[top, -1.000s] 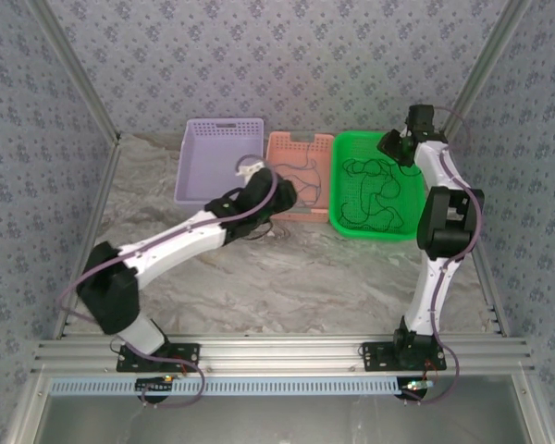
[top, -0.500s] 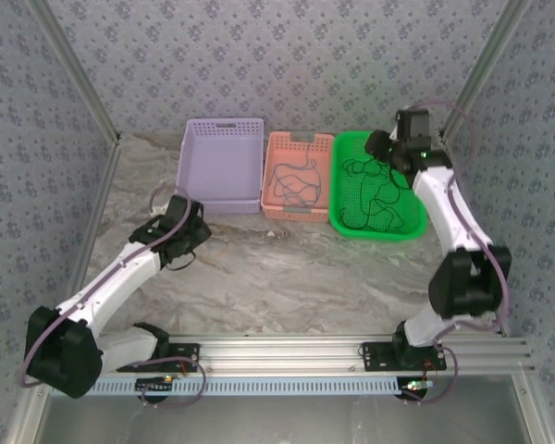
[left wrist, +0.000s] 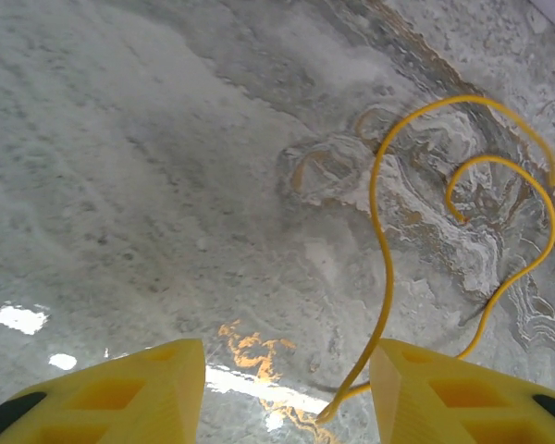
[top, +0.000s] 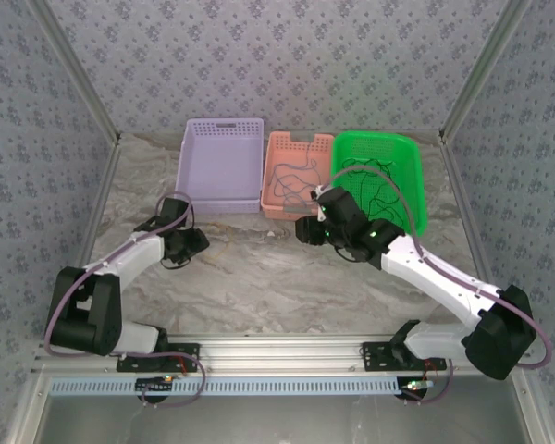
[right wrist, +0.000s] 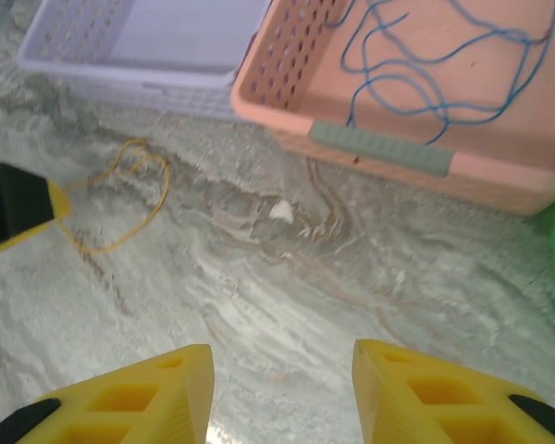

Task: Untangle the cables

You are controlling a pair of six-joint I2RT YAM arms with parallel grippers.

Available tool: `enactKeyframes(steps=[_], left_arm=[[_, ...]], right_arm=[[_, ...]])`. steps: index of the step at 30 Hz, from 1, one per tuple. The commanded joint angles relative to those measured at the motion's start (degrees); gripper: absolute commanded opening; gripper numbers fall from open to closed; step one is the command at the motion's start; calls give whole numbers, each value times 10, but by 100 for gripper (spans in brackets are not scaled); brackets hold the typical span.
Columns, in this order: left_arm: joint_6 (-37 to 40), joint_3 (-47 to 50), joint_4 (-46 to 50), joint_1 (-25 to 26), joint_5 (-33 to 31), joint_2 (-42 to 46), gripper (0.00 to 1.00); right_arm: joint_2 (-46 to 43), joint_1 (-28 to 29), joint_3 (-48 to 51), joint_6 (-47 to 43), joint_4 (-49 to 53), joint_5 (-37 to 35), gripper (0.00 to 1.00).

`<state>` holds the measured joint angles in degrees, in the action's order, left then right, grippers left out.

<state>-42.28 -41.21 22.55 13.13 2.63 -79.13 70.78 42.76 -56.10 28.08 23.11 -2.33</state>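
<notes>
L gripper [left wrist: 285, 370] & R gripper [right wrist: 282, 365] both open, nothing held: L left of pink basket [top: 296, 141] w/ jaws astride yellow cable [left wrist: 386, 259] end on table [top: 259, 277], R just in front, blue cable [top: 291, 180] inside, black cables [top: 375, 190] in green basket [top: 416, 185] on its right.

This looks like a robotics laboratory test cell, not a home. The left arm [top: 134, 257] and the right arm [top: 437, 275] are bolted to aluminium rails [top: 277, 350] at the near edge of a marble-pattern table [top: 277, 282]. Patterned walls [top: 277, 55] and aluminium posts [top: 77, 88] enclose it. A purple basket [top: 224, 123], a pink basket [top: 299, 139] and a green basket [top: 418, 185] stand in a row at the back.
</notes>
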Motion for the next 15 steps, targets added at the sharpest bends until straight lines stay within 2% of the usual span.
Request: enactKeyframes(steps=[1, 3, 5, 8, 12, 15], left_arm=[[31, -12, -33, -2, 13, -1, 47], [38, -20, -31, -2, 5, -16, 41], [41, -24, -38, -2, 11, -31, 39], [41, -17, -56, 4, 21, -31, 40], [42, -14, -65, 14, 24, -27, 46], [46, -16, -70, 16, 23, -41, 45]], right_arm=[[14, 23, 3, 22, -5, -27, 46], [29, 34, 2, 25, -12, -29, 45], [41, 42, 0, 28, -20, -29, 45], [54, 46, -3, 30, -27, -30, 44], [66, 48, -4, 31, -35, -30, 44], [71, 50, -4, 33, -38, -26, 44]])
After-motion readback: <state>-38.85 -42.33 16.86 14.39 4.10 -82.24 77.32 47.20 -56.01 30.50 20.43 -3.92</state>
